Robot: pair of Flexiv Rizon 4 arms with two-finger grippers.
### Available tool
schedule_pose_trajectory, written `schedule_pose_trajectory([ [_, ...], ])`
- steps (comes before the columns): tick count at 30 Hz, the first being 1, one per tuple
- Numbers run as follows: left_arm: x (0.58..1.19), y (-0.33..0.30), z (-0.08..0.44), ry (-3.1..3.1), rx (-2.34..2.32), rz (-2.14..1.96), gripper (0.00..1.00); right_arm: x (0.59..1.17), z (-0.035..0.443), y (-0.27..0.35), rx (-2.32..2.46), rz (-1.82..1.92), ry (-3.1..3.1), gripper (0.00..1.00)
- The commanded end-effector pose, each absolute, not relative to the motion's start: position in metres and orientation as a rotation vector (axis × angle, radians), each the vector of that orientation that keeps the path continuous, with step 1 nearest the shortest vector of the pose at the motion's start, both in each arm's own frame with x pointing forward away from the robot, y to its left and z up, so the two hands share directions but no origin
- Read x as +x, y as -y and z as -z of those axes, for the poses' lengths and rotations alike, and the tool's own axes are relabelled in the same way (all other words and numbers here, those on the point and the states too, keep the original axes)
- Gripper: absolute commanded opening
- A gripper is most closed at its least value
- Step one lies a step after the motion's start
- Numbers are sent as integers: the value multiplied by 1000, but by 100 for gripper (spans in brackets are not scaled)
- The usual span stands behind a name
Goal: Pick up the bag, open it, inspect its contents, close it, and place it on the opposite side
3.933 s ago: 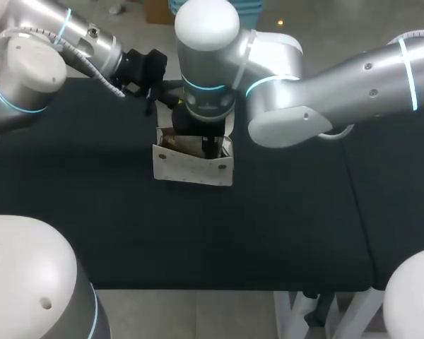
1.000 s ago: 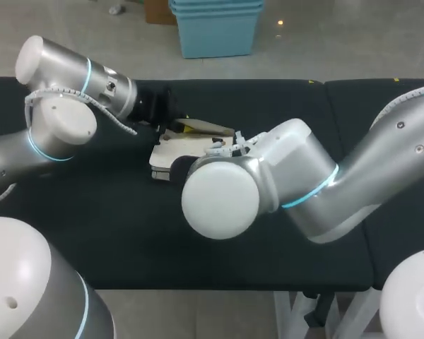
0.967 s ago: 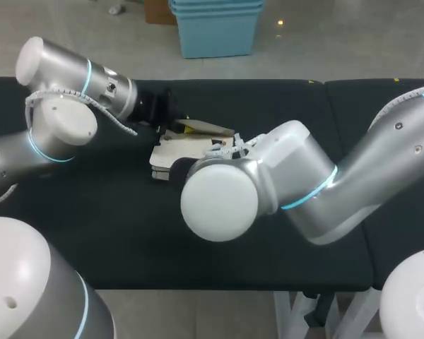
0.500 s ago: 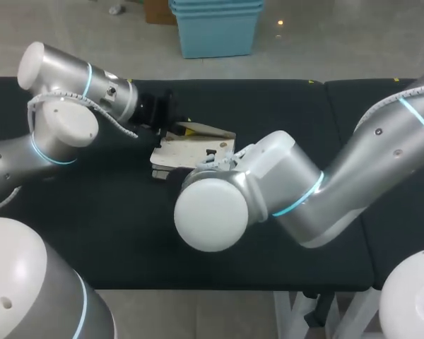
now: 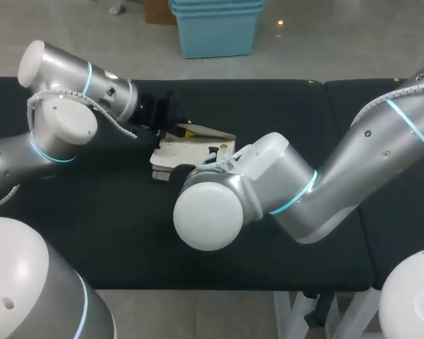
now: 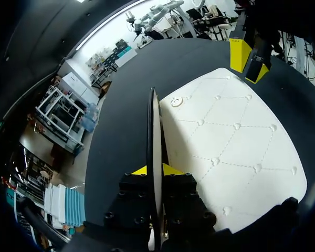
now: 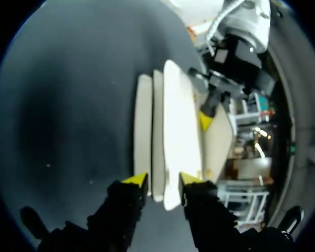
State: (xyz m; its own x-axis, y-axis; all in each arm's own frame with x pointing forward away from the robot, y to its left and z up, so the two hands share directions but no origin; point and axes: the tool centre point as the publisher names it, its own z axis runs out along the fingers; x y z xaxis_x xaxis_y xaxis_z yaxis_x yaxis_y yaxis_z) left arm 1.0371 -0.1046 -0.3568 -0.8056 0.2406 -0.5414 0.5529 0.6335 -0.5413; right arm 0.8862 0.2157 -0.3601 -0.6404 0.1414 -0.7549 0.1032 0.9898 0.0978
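Black cloth-covered table (image 5: 304,120) is filling the workspace, with both arms converging left of centre.

Left gripper (image 6: 155,170) is coming in from the left edge and pinching a thin white panel, seen edge-on and standing upright. It looks like the bag's flap or top edge. Its yellow tips are showing tight on either side of the panel.

White quilted flat bag with small studs (image 6: 231,142) is lying just ahead of that gripper, broad face up, left of the table's middle (image 5: 187,150). I cannot tell whether it is resting on the cloth or hanging just over it.

Right gripper (image 7: 164,181) is reaching across from the right and sitting at the bag's opposite end, facing the left one. The bag's edge is between its fingers, but it is not yet clamping.

Key relation: the bag's short axis is running gripper to gripper, one at each end. The arms are about equally near. The bag looks open, its flap still raised. Judging by that, the coming move is closing the flap, with the bag staying in place.
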Motion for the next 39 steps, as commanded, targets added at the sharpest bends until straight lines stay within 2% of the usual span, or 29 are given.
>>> schedule_pose_trajectory([
  [1,1037,103,359,-2427,641,1016,0,894,366,-218,176,-44,-2270,32],
  [4,1036,103,359,-2425,649,1014,0,898,367,-216,185,-39,-2270,28],
  [9,1036,103,361,-2422,661,1020,0,900,369,-215,192,-38,-2269,5],
  [11,1037,103,361,-2420,670,1025,0,901,370,-214,196,-39,-2268,0],
  [33,1008,103,363,-2232,836,946,0,901,375,-212,211,-47,-2265,0],
  [35,1009,103,357,-2237,820,969,35,901,375,-212,211,-47,-2265,0],
  [37,1012,103,350,-2245,789,993,60,901,375,-212,211,-47,-2265,0],
  [38,1013,103,346,-2247,779,1015,76,901,375,-212,211,-47,-2265,0],
  [39,1015,104,341,-2249,754,1019,83,901,375,-212,211,-47,-2265,0],
])
